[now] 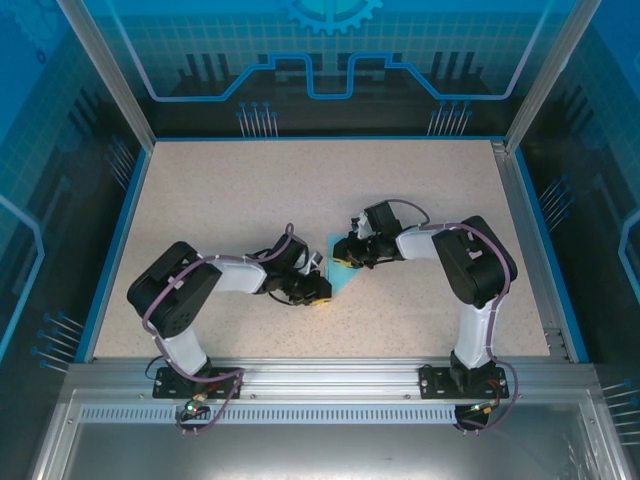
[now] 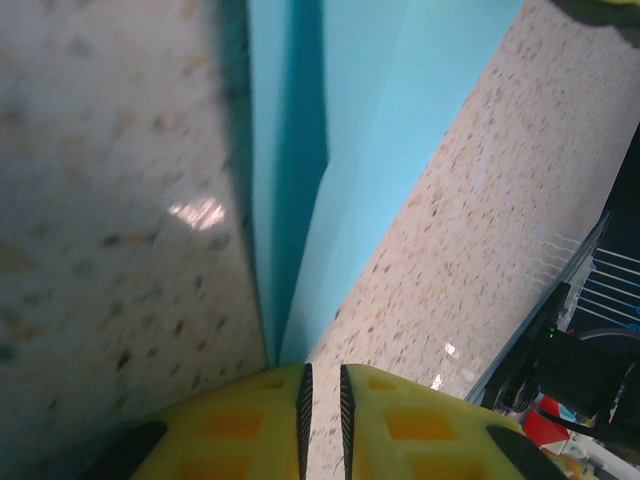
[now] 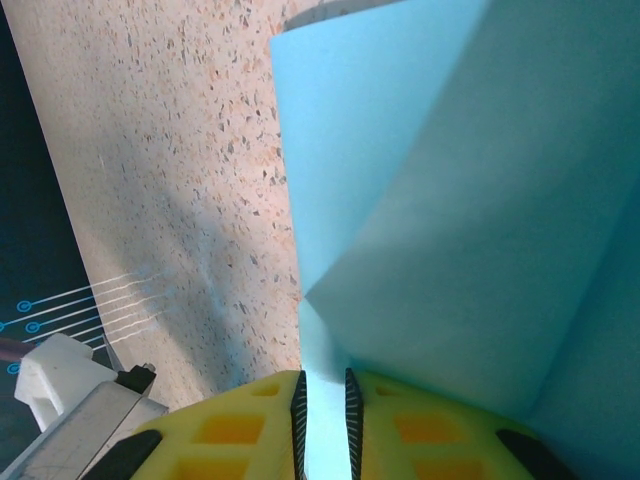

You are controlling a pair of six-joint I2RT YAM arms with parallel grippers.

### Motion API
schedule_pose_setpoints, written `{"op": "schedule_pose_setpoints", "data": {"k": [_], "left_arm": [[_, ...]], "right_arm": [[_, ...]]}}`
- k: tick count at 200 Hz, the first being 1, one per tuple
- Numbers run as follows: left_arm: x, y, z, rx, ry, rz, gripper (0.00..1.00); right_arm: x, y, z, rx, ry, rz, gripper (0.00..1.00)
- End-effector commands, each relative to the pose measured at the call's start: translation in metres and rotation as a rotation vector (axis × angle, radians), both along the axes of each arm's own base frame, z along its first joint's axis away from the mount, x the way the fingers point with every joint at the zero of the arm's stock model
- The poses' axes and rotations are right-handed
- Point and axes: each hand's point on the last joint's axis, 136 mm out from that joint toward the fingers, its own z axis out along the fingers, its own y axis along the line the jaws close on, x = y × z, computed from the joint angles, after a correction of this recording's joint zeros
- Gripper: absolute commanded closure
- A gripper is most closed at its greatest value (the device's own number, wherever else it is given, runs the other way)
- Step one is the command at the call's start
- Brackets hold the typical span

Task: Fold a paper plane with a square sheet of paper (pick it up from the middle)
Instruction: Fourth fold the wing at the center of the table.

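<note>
The light-blue square sheet of paper [image 1: 345, 272] lies on the speckled table between my two grippers, folded with a crease and overlapping flaps. No paper plane shape can be made out. My left gripper [image 1: 318, 292] is at its near-left tip. In the left wrist view the sheet [image 2: 340, 120] narrows to a point at the left fingertip, and the left gripper [image 2: 322, 368] has a narrow gap with bare table in it. My right gripper [image 1: 352, 256] is over the middle of the sheet, toward its left edge. There the paper [image 3: 450, 220] rises beside the right finger, and the right gripper [image 3: 322, 372] stands slightly open over it.
The table [image 1: 230, 200] has a blue rim and a metal frame with corner posts [image 1: 110, 80]. An aluminium rail [image 1: 320, 375] carries both arm bases at the near edge. Cables and the other arm's base [image 2: 580, 380] sit to the right of the left wrist.
</note>
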Motion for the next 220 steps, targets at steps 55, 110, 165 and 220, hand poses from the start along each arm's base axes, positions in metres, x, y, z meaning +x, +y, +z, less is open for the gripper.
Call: {"op": "schedule_pose_setpoints", "data": {"k": [55,110,165,220], "left_arm": [[0.025,-0.007,0.046,-0.048,-0.102,0.076,0.8],[0.046,-0.021,0.028,-0.037,-0.078,0.101,0.78],[0.009,0.005,-0.021,0.089,0.065,0.086,0.79],[-0.023,0.028,-0.032,0.156,0.117,0.05,0.8]], "right_arm": [[-0.033,-0.024,-0.062,-0.166,0.16,-0.017,0.79],[-0.033,-0.024,-0.061,-0.164,0.159,-0.016,0.79],[-0.033,-0.024,-0.062,-0.165,0.161,-0.014,0.79],[-0.032,-0.023,-0.061,-0.165,0.163,-0.013,0.79]]}}
